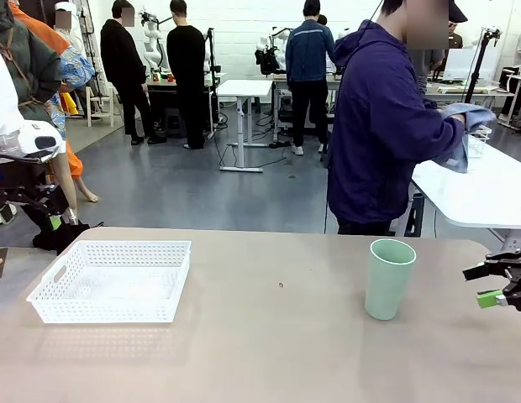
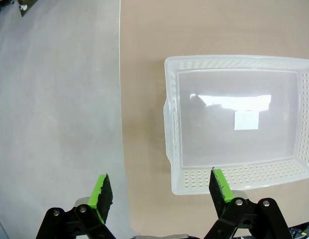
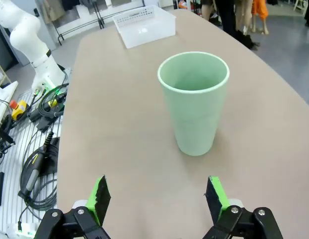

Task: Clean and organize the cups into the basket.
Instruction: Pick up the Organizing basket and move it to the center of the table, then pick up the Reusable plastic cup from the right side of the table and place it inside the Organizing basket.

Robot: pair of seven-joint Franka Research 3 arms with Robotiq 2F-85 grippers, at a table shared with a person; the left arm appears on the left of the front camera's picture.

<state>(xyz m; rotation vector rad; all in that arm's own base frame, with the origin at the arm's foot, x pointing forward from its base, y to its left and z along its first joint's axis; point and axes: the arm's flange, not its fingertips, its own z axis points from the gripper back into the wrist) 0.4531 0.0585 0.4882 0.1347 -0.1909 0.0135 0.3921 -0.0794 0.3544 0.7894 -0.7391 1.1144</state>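
— Where's the mint green cup (image 1: 389, 277)?
— Upright on the counter (image 1: 277, 353), at 9 o'clock from the right hand (image 3: 157, 191), which is spread wide and holds nothing.
— And the basket?
— The white lattice basket (image 1: 109, 309) sits well apart at the cup's 9 o'clock. The left hand (image 2: 160, 188) is wide too, near it.
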